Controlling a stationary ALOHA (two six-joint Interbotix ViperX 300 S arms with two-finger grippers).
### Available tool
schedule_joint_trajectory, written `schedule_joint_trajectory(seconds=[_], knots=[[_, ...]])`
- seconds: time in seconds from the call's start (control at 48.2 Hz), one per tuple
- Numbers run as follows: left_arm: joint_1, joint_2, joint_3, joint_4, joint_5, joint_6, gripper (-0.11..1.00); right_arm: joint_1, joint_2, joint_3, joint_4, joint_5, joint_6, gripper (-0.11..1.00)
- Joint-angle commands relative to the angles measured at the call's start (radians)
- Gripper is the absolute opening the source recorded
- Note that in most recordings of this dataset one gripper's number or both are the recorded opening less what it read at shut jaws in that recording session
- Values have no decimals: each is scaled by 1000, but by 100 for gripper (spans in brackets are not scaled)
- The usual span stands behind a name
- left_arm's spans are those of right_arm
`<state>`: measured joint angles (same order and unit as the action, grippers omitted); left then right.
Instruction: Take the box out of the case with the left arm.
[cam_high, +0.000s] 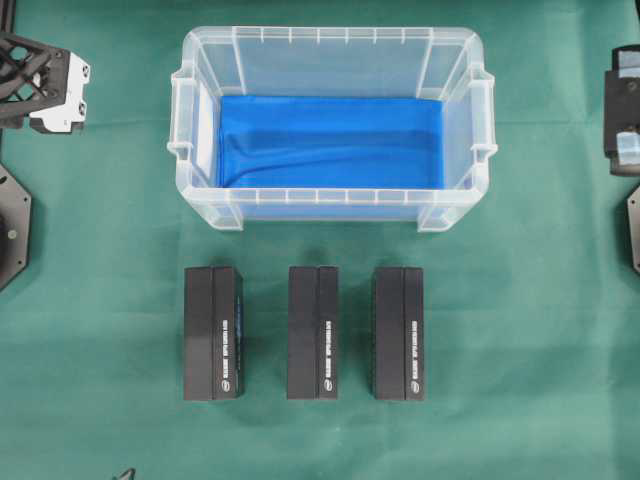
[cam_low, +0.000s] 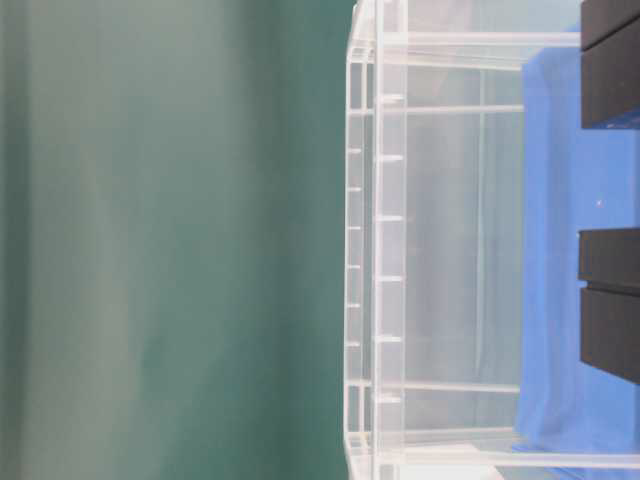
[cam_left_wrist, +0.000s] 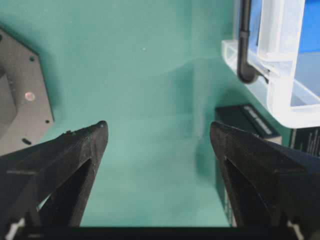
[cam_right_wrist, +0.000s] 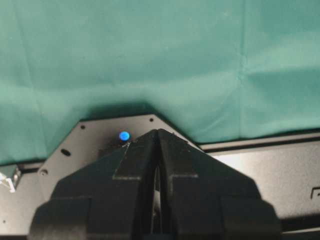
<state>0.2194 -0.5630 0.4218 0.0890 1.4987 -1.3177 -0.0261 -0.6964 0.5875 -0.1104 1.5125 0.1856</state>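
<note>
On my far left the left arm (cam_high: 45, 80) sits at the table edge, well apart from everything else. Its wrist view shows the left gripper (cam_left_wrist: 157, 132) with its two black fingers (cam_left_wrist: 75, 155) spread wide over bare green cloth (cam_high: 100, 420), pinching nothing. A grey base plate (cam_left_wrist: 22, 100) lies to one side there, and a corner of the case and one box show at the other side.

In the middle, toward the far side, stands the case (cam_high: 460, 140), upright, its blue lining (cam_high: 330, 140) bare as I see it from overhead. On the cloth just near of the case three black boxes lie in a row, lengthwise, apart from each other: left box (cam_high: 212, 333), middle box (cam_high: 312, 332), right box (cam_high: 398, 333). None is inside the case.

At the far right edge I see part of the right arm (cam_high: 625, 110). Its wrist view shows the right gripper (cam_right_wrist: 158, 150) with jaws pressed together, nothing between them, above its own black base plate (cam_right_wrist: 280, 170) with a small blue light (cam_right_wrist: 124, 135).
</note>
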Motion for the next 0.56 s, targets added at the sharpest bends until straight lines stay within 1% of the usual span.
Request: schedule_joint_trajectory(seconds=[0.0, 0.539], knots=[[5, -3, -11, 3, -3, 0, 79, -2, 0, -9, 0, -3, 2, 2], [5, -3, 3, 3, -17, 2, 79, -2, 0, -8, 0, -5, 2, 2]])
